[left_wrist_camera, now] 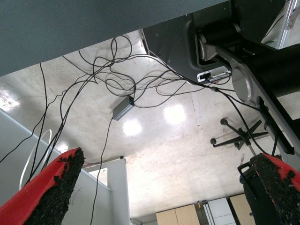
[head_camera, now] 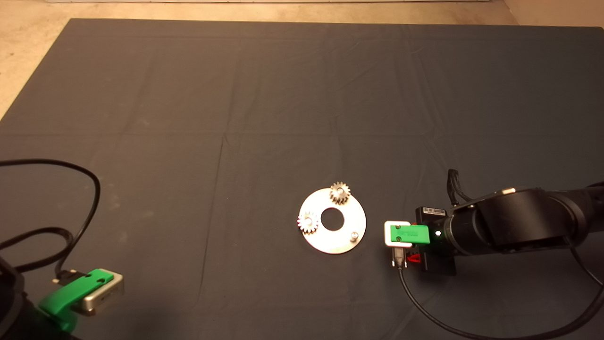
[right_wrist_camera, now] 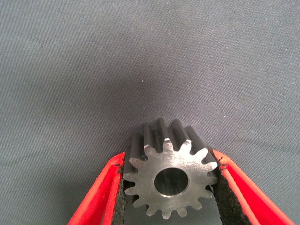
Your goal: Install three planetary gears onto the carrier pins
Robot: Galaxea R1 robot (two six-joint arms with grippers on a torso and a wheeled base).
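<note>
The round shiny disc (head_camera: pixel 330 242) with a large central hole lies on the mat, right of centre. Two planetary gears sit on its carrier pins, one at the far edge (head_camera: pixel 339 192) and one at the left edge (head_camera: pixel 308 222). The third carrier pin (head_camera: pixel 354 234) stands bare at the disc's near right. My right gripper (head_camera: pixel 414 258) is just right of the disc. In the right wrist view this gripper (right_wrist_camera: pixel 169 159) is shut on the third gear (right_wrist_camera: pixel 150 168), with only mat behind it. My left gripper (head_camera: pixel 82 290) is parked at the lower left, and its wrist view (left_wrist_camera: pixel 168 159) shows it open and empty.
The dark mat (head_camera: pixel 188 118) has sandy floor along its far and left edges. Black cables (head_camera: pixel 424 307) loop at the left (head_camera: pixel 89 189) and trail from the right arm. The left wrist view shows floor, cables and a chair base (left_wrist_camera: pixel 239 136).
</note>
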